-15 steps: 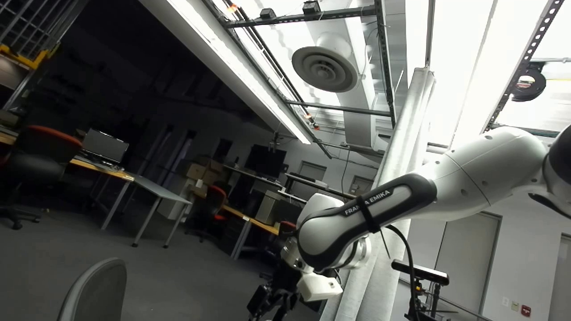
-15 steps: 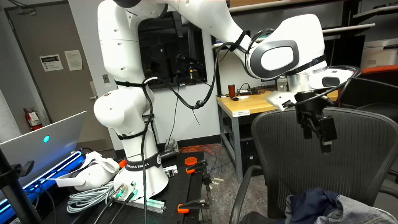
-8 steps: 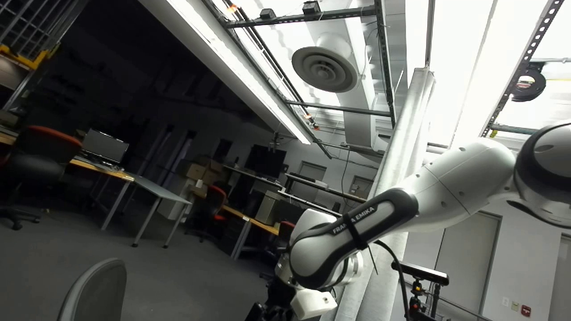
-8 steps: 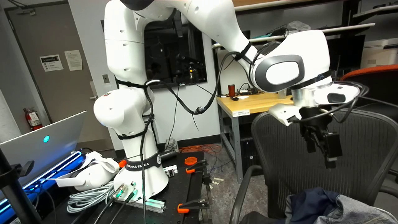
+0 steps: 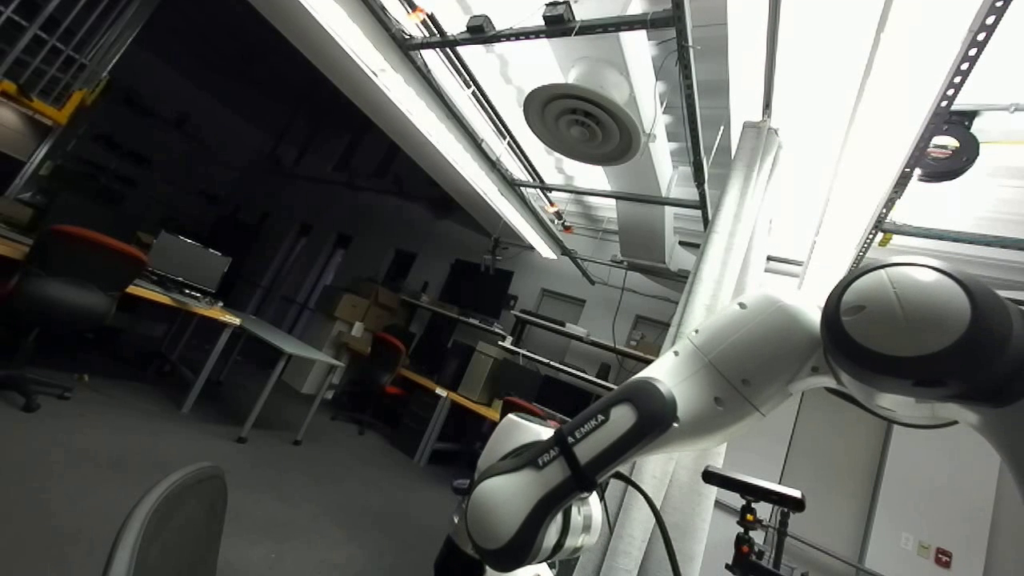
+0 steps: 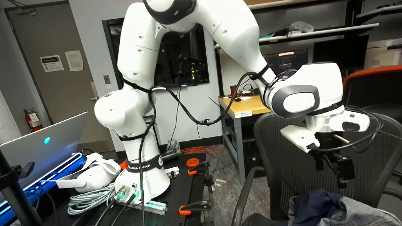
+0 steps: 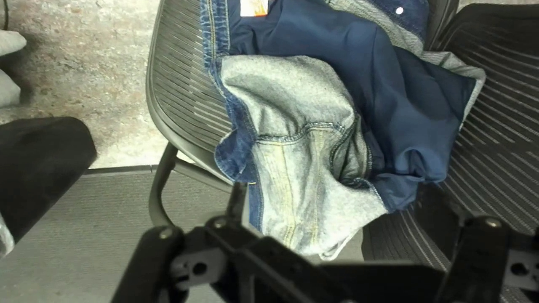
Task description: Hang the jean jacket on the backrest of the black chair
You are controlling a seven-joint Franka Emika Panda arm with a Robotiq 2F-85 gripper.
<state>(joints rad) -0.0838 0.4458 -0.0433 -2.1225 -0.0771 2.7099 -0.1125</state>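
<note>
Nearest, from the wrist view: tool (image 7: 333,191), fingers (image 7: 438,214) spread well apart, with jean jacket (image 7: 337,126) visible through the gap. In an exterior view, hanging tips-down before the backrest (image 6: 279,163), past the right edge of the black desk (image 6: 180,188) — apart from the cloth, with dark mesh between.

Next, below: same jacket, heaped on the seat (image 7: 185,84) of the black chair (image 6: 284,179), partly inside out. Navy lining toward the backrest, overlapping its mesh in the wrist view; pale denim underside folded across the middle, with one end reaching past the seat rim. Chair off the desk's right edge, with floor between.

Back at the desk: arm (image 6: 232,34) mounted in from the right edge, bent over that edge toward the tool. Along the right edge, two orange-tipped clamps (image 6: 196,207); by the far right corner, orange disc (image 6: 192,162). Farther in from that edge — coiled grey cable (image 6: 91,201), white headset (image 6: 94,179), silver laptop (image 6: 56,147).

Farthest: wooden desk (image 6: 256,105) beyond the chair, red cup (image 6: 232,90) near its far left corner, shelves (image 6: 301,34) above; orange-topped chair (image 6: 370,73) past its right end; grey-brown door (image 6: 47,34) and fire extinguisher (image 6: 33,120) at the back.
</note>
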